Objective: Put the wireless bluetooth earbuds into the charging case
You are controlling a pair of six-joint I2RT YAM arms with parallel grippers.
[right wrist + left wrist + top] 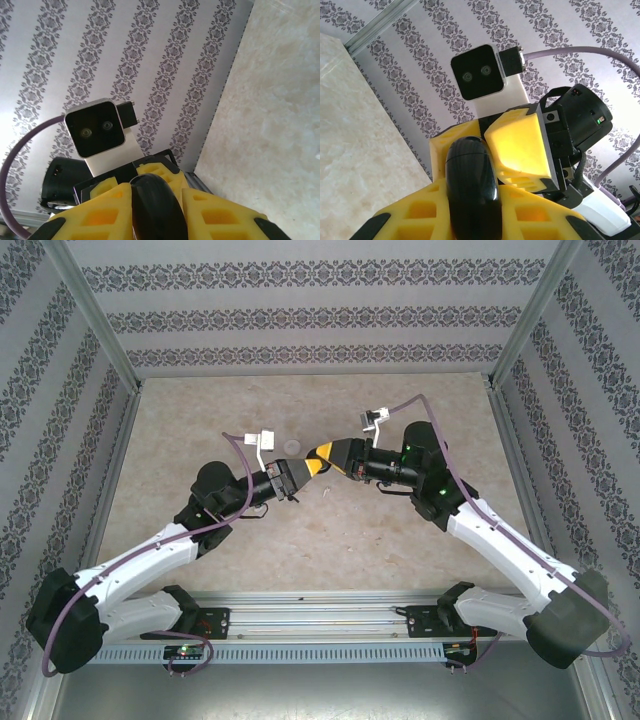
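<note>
A glossy black oval charging case (472, 185) hangs in mid-air above the middle of the table, closed as far as I can see. My left gripper (303, 473) is shut on its sides, its yellow fingers (405, 215) flanking it. From the opposite side my right gripper (330, 454) is shut on the same case (156, 210), with its yellow fingers (95, 215) pressed to the shell. The two grippers meet tip to tip. The right gripper's fingers (517, 147) overlap the case's far end. The earbuds are out of view.
A small pale round disc (292, 446) lies on the beige table (200, 430) just behind the grippers. Patterned walls and metal frame posts (95, 315) enclose the table on three sides. The arm bases sit on the rail (320, 620) at the near edge.
</note>
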